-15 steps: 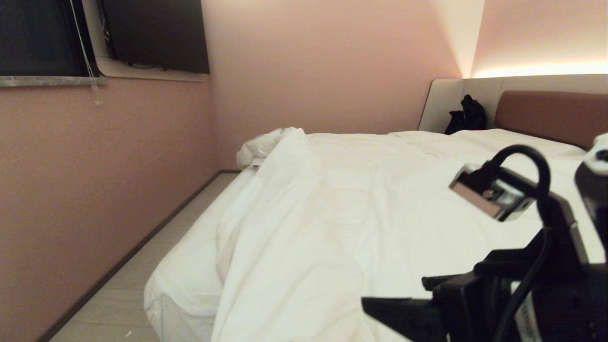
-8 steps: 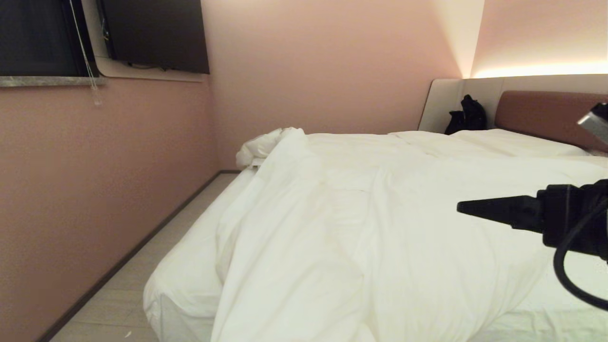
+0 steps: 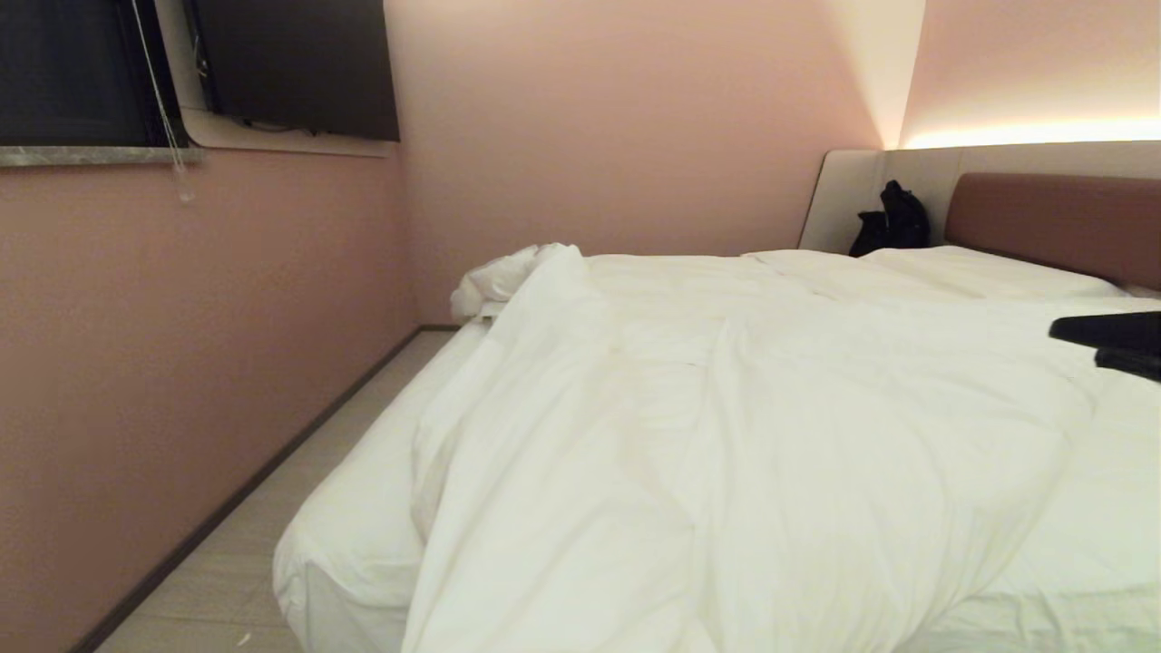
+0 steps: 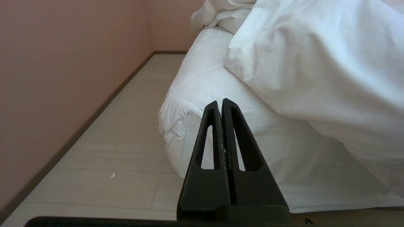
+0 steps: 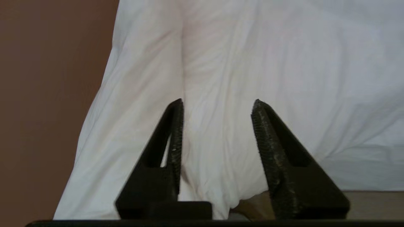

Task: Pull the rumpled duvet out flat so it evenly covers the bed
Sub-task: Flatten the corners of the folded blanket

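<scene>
Head view: the bed (image 3: pixel 354 535) fills the room from its foot corner in the foreground to the brownish-red headboard (image 3: pixel 1052 222) at the far right. The duvet (image 3: pixel 726 435) lies on the mattress but not evenly: it is pushed toward the right side, leaving a bare strip of fitted sheet along the left edge, and its far left corner is bunched in a heap near the wall. Long folds run down it toward the foot. A black bag (image 3: pixel 893 222) sits at the headboard end, beside a flat pillow (image 3: pixel 980 270). At the right edge of the bed the right gripper (image 3: pixel 1102 345) shows only as dark fingertips over the duvet, drawing back with no cloth in its jaws.

Left wrist view: the left gripper (image 4: pixel 220 105) has its jaws pressed together on nothing. It points at the foot corner of the bed, above the pale floor (image 4: pixel 126 126), well apart from the duvet hanging over the edge. It looks parked, since the work is on the other side.

Right wrist view: the right gripper's jaws stand apart, with wrinkled duvet in the gap between them. Whether the fingers (image 5: pixel 175 132) still touch the cloth I cannot tell; no fold is clamped. The jaws are closing empty as the gripper draws back.
</scene>
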Tool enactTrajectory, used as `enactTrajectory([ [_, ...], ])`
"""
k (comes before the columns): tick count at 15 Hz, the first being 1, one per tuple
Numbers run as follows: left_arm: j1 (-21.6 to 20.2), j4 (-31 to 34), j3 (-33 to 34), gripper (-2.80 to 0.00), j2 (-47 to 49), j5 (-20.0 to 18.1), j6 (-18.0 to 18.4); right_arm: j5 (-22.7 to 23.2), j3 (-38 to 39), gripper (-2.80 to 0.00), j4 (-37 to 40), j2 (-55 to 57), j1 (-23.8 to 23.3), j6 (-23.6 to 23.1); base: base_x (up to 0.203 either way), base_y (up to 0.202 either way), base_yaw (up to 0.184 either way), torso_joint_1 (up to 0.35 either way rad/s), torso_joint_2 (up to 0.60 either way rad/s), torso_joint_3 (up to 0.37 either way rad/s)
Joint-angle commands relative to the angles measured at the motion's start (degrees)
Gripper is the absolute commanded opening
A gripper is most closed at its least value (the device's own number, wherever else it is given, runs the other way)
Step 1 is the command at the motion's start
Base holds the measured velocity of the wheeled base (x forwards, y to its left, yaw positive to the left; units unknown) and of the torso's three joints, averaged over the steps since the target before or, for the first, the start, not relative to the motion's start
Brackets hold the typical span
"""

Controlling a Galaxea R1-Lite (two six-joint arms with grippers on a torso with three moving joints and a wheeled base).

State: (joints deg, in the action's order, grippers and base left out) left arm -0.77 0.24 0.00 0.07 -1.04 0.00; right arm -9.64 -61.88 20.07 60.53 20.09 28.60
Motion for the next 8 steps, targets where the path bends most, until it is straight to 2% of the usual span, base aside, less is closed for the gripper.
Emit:
enactTrajectory([
  [1,-0.02,0.02,0.00,-2.80,0.01,-0.02,0.00,-0.55,-0.52,-2.80,0.33,-3.93,-3.31,-0.21,0.000,0.000,0.000,0.000,0.00,0.000],
  [2,-0.02,0.02,0.00,-2.80,0.01,-0.02,0.00,-0.71,-0.52,-2.80,0.35,-4.29,-3.77,-0.59,0.000,0.000,0.000,0.000,0.00,0.000],
  [5,-0.02,0.02,0.00,-2.80,0.01,-0.02,0.00,-1.52,-0.23,-2.80,1.10,-13.66,-11.60,-2.54,0.000,0.000,0.000,0.000,0.00,0.000],
  [8,-0.02,0.02,0.00,-2.80,0.01,-0.02,0.00,-3.84,0.94,-2.80,3.77,-20.99,-14.69,-5.23,0.000,0.000,0.000,0.000,0.00,0.000],
])
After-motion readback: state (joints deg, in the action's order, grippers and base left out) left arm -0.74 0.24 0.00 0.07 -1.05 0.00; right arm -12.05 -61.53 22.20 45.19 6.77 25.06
